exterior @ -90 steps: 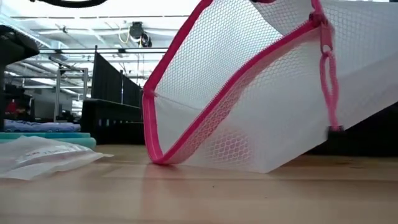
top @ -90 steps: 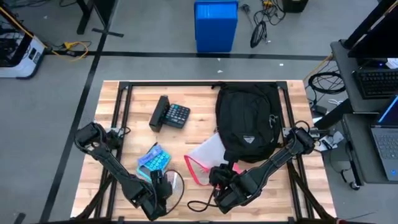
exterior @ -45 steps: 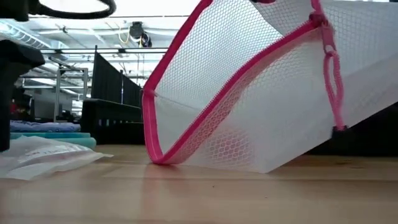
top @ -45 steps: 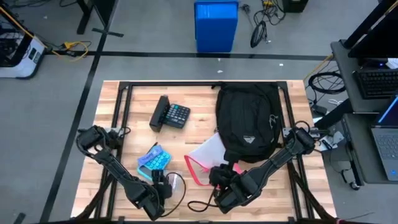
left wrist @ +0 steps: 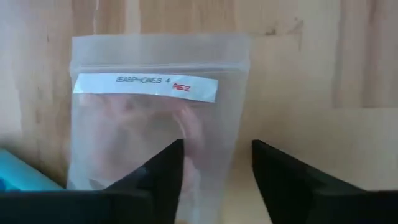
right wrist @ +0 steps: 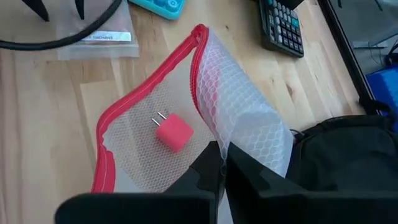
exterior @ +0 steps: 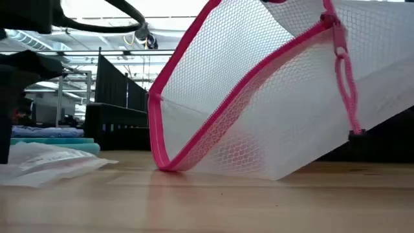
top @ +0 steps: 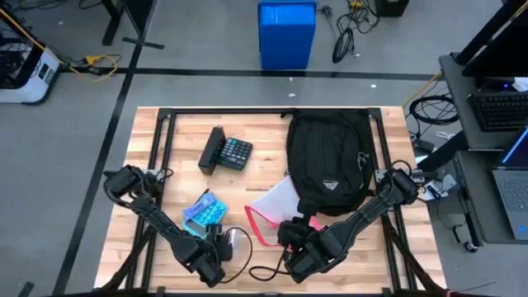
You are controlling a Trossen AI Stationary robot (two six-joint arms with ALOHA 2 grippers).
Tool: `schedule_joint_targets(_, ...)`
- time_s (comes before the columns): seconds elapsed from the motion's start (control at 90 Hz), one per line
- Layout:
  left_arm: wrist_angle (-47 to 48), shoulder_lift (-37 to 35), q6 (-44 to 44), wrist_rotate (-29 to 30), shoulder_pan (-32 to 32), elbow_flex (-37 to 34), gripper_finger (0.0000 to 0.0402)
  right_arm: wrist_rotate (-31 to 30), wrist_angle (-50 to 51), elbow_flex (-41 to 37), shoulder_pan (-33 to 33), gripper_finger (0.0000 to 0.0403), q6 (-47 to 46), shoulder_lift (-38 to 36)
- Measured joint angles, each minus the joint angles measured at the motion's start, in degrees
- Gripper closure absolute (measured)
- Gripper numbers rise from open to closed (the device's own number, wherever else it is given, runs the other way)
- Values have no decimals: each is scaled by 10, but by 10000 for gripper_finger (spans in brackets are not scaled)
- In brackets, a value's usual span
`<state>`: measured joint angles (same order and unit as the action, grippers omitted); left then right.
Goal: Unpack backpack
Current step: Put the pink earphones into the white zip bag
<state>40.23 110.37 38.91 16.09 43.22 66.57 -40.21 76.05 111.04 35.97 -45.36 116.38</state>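
A: Start at the left. What does the left wrist view give that the high view lacks?

B: A clear zip bag [left wrist: 158,112] on the wood, its white label reading "EARPHONES 4". The left gripper [left wrist: 217,171] hangs just over it with fingers spread and nothing between them. From above that bag [top: 233,241] is only a pale glint at 7 o'clock on the table [top: 264,136], under the left gripper [top: 216,252].

A: And the right wrist view?

B: It looks into the mesh pouch [right wrist: 186,118], pink zipper open, and a small pink plug [right wrist: 173,132] with two prongs lies inside. The high view shows the pouch [top: 272,210] but not the plug. The right gripper's [right wrist: 222,163] fingers are pressed together on the pouch's mesh edge, holding it lifted.

A: The low view?

B: Mostly the pouch [exterior: 272,97], one corner on the table and the rest raised, with the zipper pull dangling.

A: Where is the backpack?

B: The backpack [top: 328,161] lies flat at about 2 o'clock, logo patch toward the near edge. The right gripper [top: 290,239] is just beyond that near end, at 5 o'clock, not touching it. The left gripper is well apart from it.

A: Anything else?

B: A calculator [top: 233,153] at 11 o'clock, and a teal item [top: 204,212] beside the bag.
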Motion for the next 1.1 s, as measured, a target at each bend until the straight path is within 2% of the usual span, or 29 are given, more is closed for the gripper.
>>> schedule_joint_targets(0.267, 12, 3, -20, 27, -9, 5, 379, 0, 0, 0, 0, 403, 0, 0)
schedule_joint_targets(0.311, 16, 3, -20, 30, -9, 10, 392, 0, 0, 0, 0, 403, 0, 0)
schedule_joint_targets(0.444, 35, 6, -25, 34, -9, 36, 392, 0, 0, 0, 0, 403, 0, 0)
schedule_joint_targets(0.6, 79, 6, -39, 54, 3, 102, 400, 0, 0, 0, 0, 403, 0, 0)
schedule_joint_targets(0.856, 92, 5, -118, 160, 8, 181, 401, 0, -2, 0, 0, 403, 0, 0)
schedule_joint_targets(1.1, 51, 3, -227, 244, -47, 179, 401, 0, -5, 0, 0, 403, 3, 0)
